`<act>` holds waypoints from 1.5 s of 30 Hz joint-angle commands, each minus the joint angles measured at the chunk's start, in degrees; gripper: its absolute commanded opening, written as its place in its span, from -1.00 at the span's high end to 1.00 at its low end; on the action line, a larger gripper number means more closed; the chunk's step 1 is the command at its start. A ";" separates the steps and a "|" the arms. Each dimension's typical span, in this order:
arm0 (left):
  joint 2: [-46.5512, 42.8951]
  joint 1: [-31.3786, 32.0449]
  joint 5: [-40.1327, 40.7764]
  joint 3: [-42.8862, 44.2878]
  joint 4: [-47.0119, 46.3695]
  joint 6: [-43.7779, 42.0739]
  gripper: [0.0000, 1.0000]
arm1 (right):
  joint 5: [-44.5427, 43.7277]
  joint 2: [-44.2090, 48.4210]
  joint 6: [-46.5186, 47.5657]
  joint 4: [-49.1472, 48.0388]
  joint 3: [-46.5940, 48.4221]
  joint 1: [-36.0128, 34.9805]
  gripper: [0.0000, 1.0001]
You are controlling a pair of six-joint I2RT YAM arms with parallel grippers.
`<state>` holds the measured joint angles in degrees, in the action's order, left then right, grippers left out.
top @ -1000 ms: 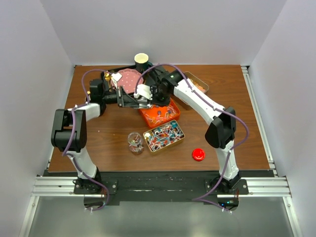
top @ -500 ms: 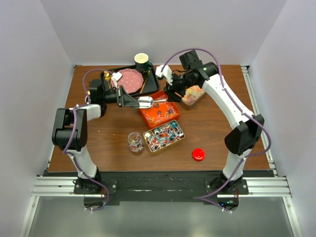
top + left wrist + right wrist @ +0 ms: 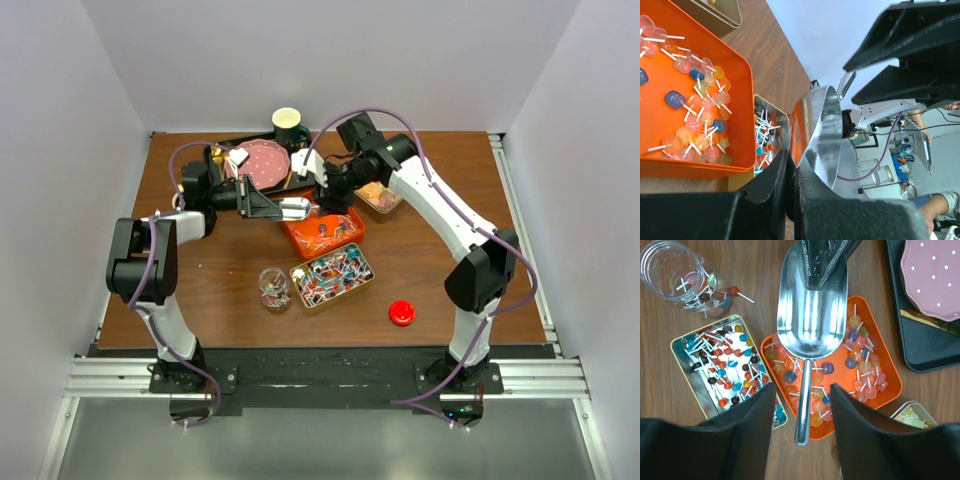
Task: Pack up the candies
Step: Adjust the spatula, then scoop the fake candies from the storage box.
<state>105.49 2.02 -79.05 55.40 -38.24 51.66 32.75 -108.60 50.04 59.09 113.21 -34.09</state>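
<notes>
The candies are small lollipops: a pile in the orange tray (image 3: 322, 232) (image 3: 860, 347), more in the gold tin (image 3: 332, 275) (image 3: 725, 370), and a few in the glass jar (image 3: 273, 288) (image 3: 682, 272). My left gripper (image 3: 274, 206) (image 3: 792, 162) is shut on the bowl rim of a metal scoop (image 3: 297, 208) (image 3: 822, 135) (image 3: 812, 310), holding it empty above the orange tray. My right gripper (image 3: 333, 190) (image 3: 801, 386) is open, its fingers on either side of the scoop's handle (image 3: 802, 410) without touching it.
A black tray (image 3: 228, 178) (image 3: 912, 352) with a pink plate (image 3: 264, 160) (image 3: 935, 275) lies at the back, a dark green mug behind it. A small tin (image 3: 380, 196) (image 3: 912, 415) sits right of the orange tray. A red lid (image 3: 402, 313) lies near the front.
My right gripper left the scoop, opened, swung out over the small tin, and has come back open around the scoop's handle. The left arm held the scoop still.
</notes>
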 commanded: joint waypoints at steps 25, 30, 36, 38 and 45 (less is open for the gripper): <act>-1.16 0.09 4.94 6.73 22.82 -22.06 -0.14 | -4.97 -2.32 4.27 5.24 4.74 -0.55 1.00; -1.60 0.53 18.91 13.23 47.36 -41.33 -0.37 | -8.83 -1.62 3.84 5.78 4.83 4.01 1.00; -0.47 3.60 33.15 20.35 56.07 -49.62 -0.40 | -12.27 0.40 -3.98 0.77 0.71 8.33 1.00; 0.68 5.26 36.75 21.76 58.27 -51.04 -0.40 | -12.36 1.19 -3.55 1.11 -0.35 8.51 1.00; 3.39 11.33 36.77 26.77 58.81 -54.82 -0.39 | -19.91 6.02 -4.24 -1.77 -7.46 9.74 1.00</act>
<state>106.76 10.13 -44.14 77.91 18.96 1.21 18.11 -108.90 48.29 61.25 109.06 -24.84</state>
